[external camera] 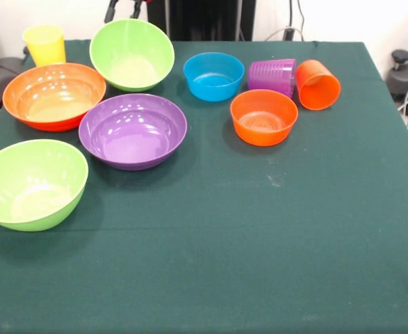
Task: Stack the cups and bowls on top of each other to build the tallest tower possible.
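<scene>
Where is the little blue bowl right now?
In the front view, the blue bowl sits upright toward the table's far side, between a lime green bowl and the purple cup.

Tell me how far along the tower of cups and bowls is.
Nothing is stacked yet. Every bowl, like the purple bowl, sits alone on the table. Nothing is in hand. The orange cup and purple cup lie tipped; the yellow cup stands. All stacking remains.

Before me the table (259, 264) wears dark green cloth. The large bowls are lime green (132, 54), lime green (30, 184), orange (53, 95) and purple (133, 131); the small bowls blue (213, 76) and orange (263, 117). The cups are yellow (44, 44), ribbed purple (272, 76) and orange (317, 84).
</scene>
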Controlling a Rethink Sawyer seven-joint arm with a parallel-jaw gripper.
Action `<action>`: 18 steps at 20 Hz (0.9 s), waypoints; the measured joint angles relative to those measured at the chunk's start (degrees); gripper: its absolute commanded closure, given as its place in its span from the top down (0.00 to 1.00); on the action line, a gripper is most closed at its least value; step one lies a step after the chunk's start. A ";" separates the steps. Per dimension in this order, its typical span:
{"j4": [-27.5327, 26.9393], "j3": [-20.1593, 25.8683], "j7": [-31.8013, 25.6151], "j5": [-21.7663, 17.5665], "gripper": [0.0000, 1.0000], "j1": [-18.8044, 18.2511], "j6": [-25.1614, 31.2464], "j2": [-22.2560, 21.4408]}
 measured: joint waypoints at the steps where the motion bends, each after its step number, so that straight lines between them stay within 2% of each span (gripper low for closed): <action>1: 0.00 0.08 0.00 0.00 1.00 0.00 0.00 -0.08; 18: 1.20 0.78 0.02 0.13 1.00 0.09 1.28 -0.98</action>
